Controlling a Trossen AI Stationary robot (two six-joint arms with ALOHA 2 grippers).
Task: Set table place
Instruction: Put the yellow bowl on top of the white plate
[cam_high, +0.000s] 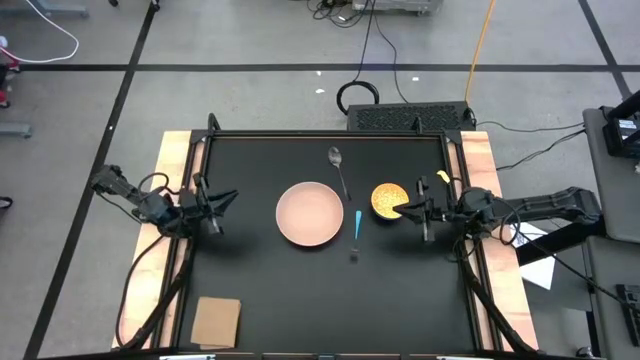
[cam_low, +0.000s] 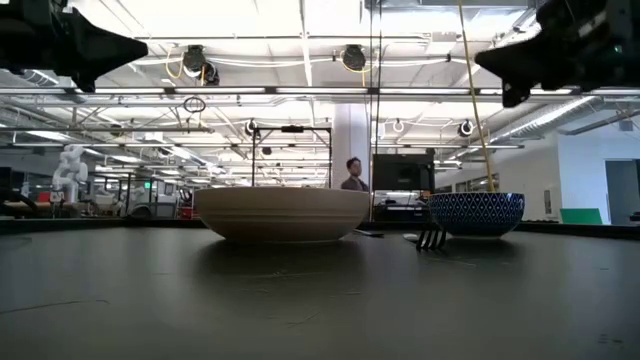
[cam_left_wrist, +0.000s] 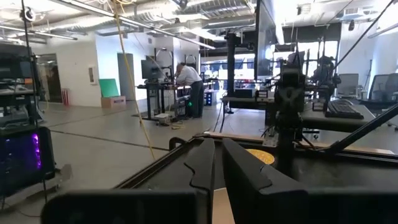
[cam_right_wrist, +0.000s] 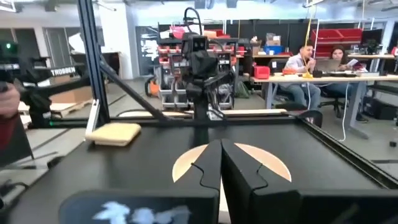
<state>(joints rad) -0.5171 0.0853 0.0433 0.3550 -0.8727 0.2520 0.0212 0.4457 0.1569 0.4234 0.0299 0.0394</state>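
The round pinkish-tan plate (cam_high: 310, 214) rests flat on the middle of the black table (cam_high: 260, 290). To its right stands the smaller yellow dish (cam_high: 388, 198), blue-patterned on the outside in the low view (cam_low: 480, 213). The silver spoon (cam_high: 338, 165) lies behind the plate. The thin light-blue utensil (cam_high: 357, 224) lies between plate and dish. My left gripper (cam_high: 228, 199) is shut and empty, held above the table left of the plate. My right gripper (cam_high: 404, 211) is shut and empty, held high by the dish's near right rim (cam_low: 500, 60).
A tan cardboard-like square (cam_high: 216, 322) lies at the table's near left corner. Pale wooden strips (cam_high: 172, 170) run along the left and right edges. Cables and a dark box (cam_high: 410, 116) lie behind the far edge. People work at desks in the room beyond (cam_right_wrist: 308, 59).
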